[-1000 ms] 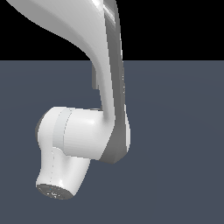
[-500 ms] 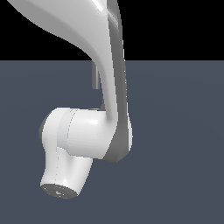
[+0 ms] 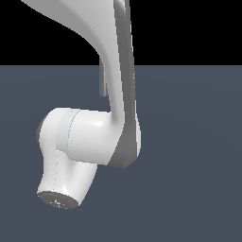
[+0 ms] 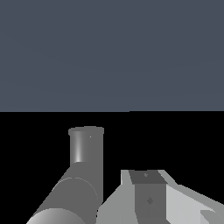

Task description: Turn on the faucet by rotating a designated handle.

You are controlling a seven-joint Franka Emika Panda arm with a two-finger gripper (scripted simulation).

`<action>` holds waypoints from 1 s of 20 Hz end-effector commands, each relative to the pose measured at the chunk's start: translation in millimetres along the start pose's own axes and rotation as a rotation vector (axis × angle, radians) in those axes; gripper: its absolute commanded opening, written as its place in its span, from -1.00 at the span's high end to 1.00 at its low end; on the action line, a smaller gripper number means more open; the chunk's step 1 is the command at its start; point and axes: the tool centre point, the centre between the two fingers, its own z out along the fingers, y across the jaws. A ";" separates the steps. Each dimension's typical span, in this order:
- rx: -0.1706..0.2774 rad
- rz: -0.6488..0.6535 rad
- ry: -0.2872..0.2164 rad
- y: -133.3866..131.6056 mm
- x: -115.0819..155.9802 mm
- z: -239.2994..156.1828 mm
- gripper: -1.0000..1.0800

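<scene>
– Between the jaws, what is there?
– I cannot tell. The wrist view shows only a pale grey faceted block of the gripper (image 4: 149,199) at the picture's edge. No fingertips show, so whether the jaws are parted or clenched is not visible.
– And just beside that block?
– The faucet (image 4: 86,146), very near. It is a grey tube with a flat end, joined at a bend to a second, thicker-looking length that runs toward the camera. Whether the block touches it I cannot tell.
– The handle?
– I cannot pick it out in either view.
– Does the faucet show from outside?
– Barely. In the exterior view a thin grey sliver of it (image 3: 102,86) stands upright just beside the robot arm (image 3: 118,71), on the exterior view's left of the arm's long white link. The rest is hidden behind the arm.
– And the arm itself?
– It fills the middle. A fat white elbow (image 3: 87,137) lies below the sliver, and a round cap (image 3: 57,200) points downward. Beyond the faucet lies a flat slate-blue floor (image 3: 194,156) under black.
</scene>
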 end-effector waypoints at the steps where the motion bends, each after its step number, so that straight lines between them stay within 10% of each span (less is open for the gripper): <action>1: 0.000 0.000 0.000 3.4 -9.7 0.0 1.00; 20: 0.000 0.000 0.000 -11.0 -64.2 0.0 1.00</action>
